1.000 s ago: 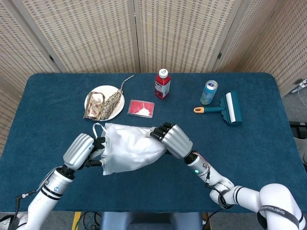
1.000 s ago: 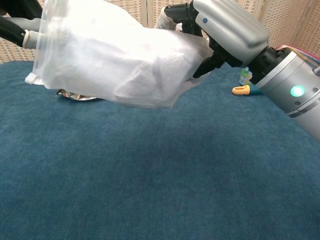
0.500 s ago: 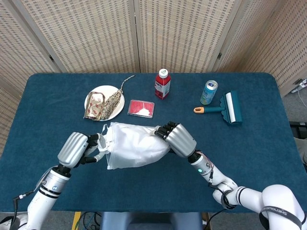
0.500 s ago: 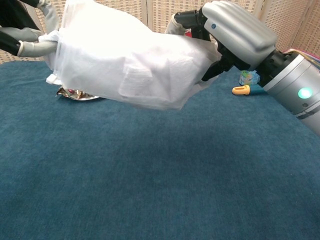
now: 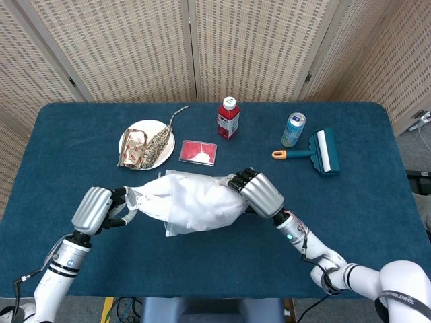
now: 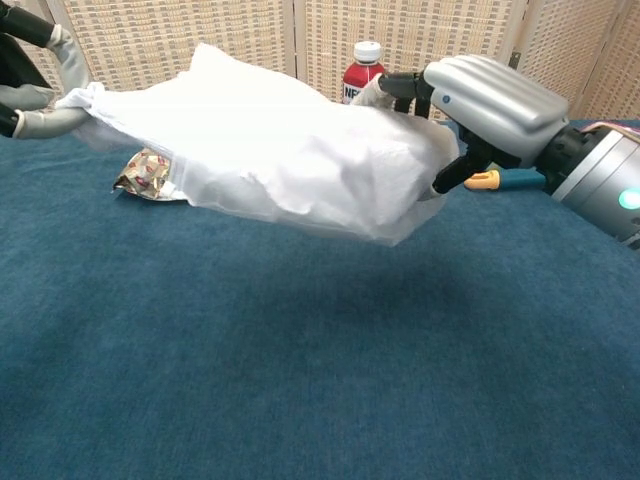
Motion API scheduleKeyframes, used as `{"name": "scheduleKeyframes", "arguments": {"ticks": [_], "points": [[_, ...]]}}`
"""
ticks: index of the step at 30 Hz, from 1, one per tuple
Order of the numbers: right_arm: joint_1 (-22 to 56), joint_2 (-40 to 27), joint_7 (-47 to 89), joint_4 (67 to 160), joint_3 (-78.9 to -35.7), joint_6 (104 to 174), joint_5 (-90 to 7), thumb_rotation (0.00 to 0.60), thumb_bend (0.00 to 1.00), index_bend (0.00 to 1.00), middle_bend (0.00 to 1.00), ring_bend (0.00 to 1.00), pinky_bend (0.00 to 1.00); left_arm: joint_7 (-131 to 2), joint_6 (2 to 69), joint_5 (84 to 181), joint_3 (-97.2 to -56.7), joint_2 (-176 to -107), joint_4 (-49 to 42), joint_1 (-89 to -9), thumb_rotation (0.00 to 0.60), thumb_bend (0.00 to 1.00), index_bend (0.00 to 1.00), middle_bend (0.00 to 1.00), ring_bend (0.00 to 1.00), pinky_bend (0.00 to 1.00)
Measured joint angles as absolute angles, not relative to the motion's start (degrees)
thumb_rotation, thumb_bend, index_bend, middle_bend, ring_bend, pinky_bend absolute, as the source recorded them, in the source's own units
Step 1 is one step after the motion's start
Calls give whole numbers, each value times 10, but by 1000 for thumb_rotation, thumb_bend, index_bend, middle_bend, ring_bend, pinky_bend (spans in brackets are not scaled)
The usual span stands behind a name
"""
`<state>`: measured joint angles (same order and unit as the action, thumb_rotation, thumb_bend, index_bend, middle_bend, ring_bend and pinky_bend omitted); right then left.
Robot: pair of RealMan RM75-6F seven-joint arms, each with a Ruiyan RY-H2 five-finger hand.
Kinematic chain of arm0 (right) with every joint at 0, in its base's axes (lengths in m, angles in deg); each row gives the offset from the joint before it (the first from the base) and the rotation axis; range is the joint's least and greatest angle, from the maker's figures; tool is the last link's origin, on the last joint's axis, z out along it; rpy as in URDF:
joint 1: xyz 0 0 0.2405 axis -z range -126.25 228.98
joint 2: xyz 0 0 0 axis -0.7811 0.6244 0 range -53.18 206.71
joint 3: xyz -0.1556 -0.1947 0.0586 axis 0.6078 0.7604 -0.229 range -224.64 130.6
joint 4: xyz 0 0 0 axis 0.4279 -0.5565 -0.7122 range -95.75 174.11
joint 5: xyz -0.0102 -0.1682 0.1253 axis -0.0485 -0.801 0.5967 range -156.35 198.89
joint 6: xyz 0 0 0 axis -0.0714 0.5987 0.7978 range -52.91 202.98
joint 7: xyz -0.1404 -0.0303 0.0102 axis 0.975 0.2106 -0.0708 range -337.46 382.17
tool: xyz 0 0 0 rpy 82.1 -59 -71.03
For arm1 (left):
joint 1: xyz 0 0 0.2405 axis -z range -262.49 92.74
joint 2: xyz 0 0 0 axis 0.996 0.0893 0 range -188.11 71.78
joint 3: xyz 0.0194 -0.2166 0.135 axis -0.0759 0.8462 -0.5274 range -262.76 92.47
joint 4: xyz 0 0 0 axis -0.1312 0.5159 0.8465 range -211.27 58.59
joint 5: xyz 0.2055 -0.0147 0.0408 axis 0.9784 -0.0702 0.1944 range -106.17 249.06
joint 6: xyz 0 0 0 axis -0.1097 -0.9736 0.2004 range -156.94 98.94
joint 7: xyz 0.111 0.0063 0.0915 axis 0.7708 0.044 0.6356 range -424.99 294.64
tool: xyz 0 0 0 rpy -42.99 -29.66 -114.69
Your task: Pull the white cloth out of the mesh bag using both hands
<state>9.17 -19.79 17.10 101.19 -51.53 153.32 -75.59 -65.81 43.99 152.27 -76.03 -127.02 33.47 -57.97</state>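
Right hand [image 5: 259, 193] grips the closed end of the translucent white mesh bag [image 5: 209, 205], fingers curled over its top. The bag with the white cloth [image 5: 151, 194] hangs off the blue table [image 5: 377, 202], stretched between both hands, at 9 o'clock from the right hand. Left hand [image 5: 97, 208] pinches the cloth's end at the bag's mouth, 9 o'clock from it. Versus a second ago, the hands are wider apart, the left hand further left, and more cloth is drawn out. Chest view shows the right hand [image 6: 495, 100] clamped on the bag [image 6: 340, 170] and left fingers [image 6: 40, 115] closed on the cloth [image 6: 120, 110].
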Motion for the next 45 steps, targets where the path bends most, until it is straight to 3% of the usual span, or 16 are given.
{"name": "scheduleKeyframes", "arguments": {"ticks": [10, 13, 15, 19, 23, 25, 34, 45], "points": [[108, -171, 204, 1039, -511, 1497, -727, 600, 0, 0, 83, 102, 259, -647, 433, 1520, -771, -1289, 310, -583, 600, 455, 707, 1000, 970, 1000], [114, -167, 205, 1046, -510, 1488, -717, 600, 0, 20, 153, 128, 293, -639, 427, 1518, -778, -1298, 300, -583, 600, 455, 707, 1000, 967, 1000], [118, -168, 206, 1047, -511, 1488, -714, 600, 0, 128, 276, 244, 415, -635, 424, 1517, -782, -1302, 294, -584, 600, 455, 706, 1000, 966, 1000], [122, -174, 208, 1041, -511, 1498, -719, 600, 0, 373, 609, 608, 683, -631, 422, 1516, -786, -1309, 287, -586, 600, 455, 707, 1000, 965, 1000], [123, -179, 211, 1038, -507, 1490, -721, 600, 0, 480, 906, 915, 933, -630, 422, 1518, -787, -1310, 285, -587, 600, 455, 707, 1000, 965, 1000], [122, -180, 213, 1039, -505, 1479, -719, 600, 0, 494, 978, 982, 987, -630, 421, 1518, -787, -1311, 285, -588, 600, 454, 707, 1000, 965, 1000], [105, -194, 230, 1046, -506, 1412, -699, 600, 7, 499, 1000, 1000, 1000, -631, 418, 1520, -788, -1316, 282, -589, 600, 454, 707, 1000, 965, 1000], [68, -226, 239, 1020, -539, 1348, -662, 600, 180, 499, 1000, 1000, 1000, -633, 418, 1521, -788, -1316, 280, -591, 600, 455, 707, 1000, 965, 1000]]}}
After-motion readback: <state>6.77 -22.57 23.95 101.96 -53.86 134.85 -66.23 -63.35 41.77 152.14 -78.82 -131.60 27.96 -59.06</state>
